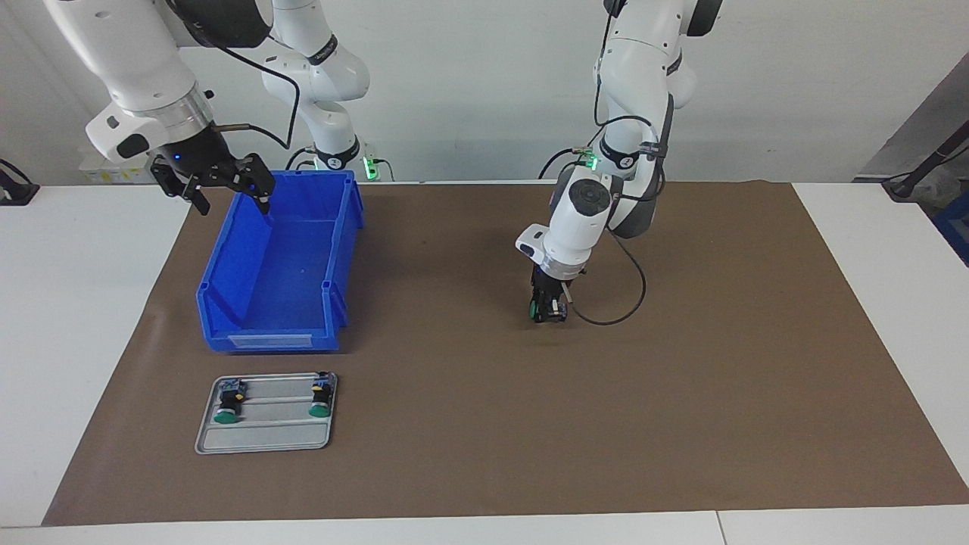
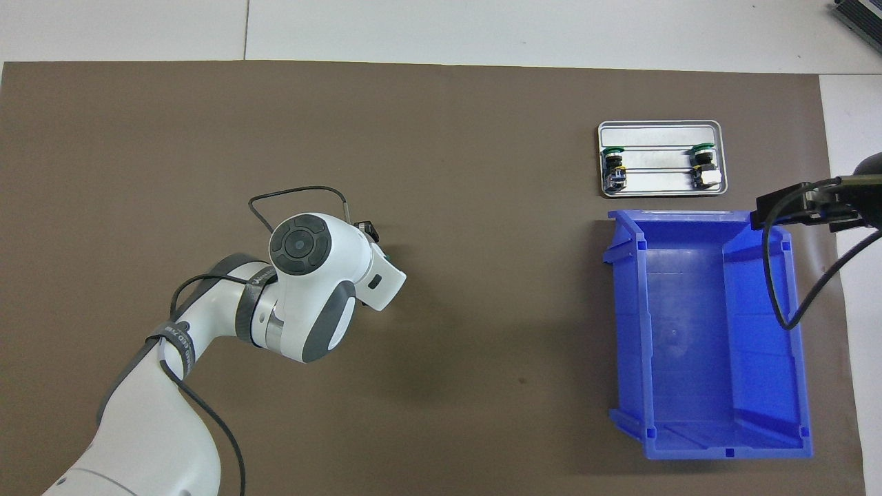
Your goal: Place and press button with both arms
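L gripper (image 1: 548, 310) down on mat (image 1: 681, 378), fingers round a green-capped button (image 1: 539, 309); can't tell if clamped. R gripper (image 1: 227, 189) waits, fingers apart, over blue bin (image 1: 227, 291). Pick step; next needs firm grip, then lift.

Bright, even light from above; both views are sharp edge to edge. Soft, short shadows lie beside the blue bin (image 1: 276, 265) and under the left arm (image 2: 303, 296). The metal tray (image 1: 265, 437) shows mild sheen.

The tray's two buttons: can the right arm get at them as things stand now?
Probably yes. The right hand hangs open over the bin's rim, and nothing covers the buttons on the tray.
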`<state>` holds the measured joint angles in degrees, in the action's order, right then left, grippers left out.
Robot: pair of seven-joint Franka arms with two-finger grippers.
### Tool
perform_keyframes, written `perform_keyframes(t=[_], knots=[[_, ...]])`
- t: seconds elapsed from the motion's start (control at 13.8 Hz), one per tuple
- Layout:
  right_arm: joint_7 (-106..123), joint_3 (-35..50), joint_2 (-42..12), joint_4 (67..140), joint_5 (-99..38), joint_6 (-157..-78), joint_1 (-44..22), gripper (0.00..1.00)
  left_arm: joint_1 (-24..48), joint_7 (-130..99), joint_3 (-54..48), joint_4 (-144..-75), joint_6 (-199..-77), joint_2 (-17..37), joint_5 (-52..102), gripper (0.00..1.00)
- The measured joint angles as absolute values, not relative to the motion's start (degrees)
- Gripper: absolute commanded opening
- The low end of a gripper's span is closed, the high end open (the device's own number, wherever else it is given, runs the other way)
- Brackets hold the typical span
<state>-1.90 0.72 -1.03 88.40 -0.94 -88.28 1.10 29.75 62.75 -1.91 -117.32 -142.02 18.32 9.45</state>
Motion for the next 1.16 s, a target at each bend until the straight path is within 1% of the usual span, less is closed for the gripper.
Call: perform_keyframes(t=[0.15, 0.44, 0.73, 0.95, 1.16], knots=[[-1.90, 0.72, -1.03, 88.40, -0.94, -88.28, 1.10, 1.00, 29.75, 62.76, -1.88, -117.32, -142.06, 18.33, 9.45, 0.25], [-1.90, 0.72, -1.03, 88.40, -0.94, -88.28, 1.10, 1.00, 29.63, 63.08, -1.27, -117.17, -142.80, 18.36, 9.43, 0.14], [-1.90, 0.72, -1.03, 88.40, -0.94, -88.28, 1.10, 1.00, 28.73, 63.17, -0.93, -114.56, -143.25, 18.45, 9.44, 0.12], [-1.90, 0.72, -1.03, 88.40, -0.94, -88.28, 1.10, 1.00, 26.43, 63.17, -0.87, -111.10, -141.01, 18.50, 9.51, 0.07], [-1.90, 0.72, -1.03, 88.40, -0.94, -88.28, 1.10, 1.00, 23.46, 66.21, -0.92, -108.23, -137.04, 18.50, 15.38, 0.07]])
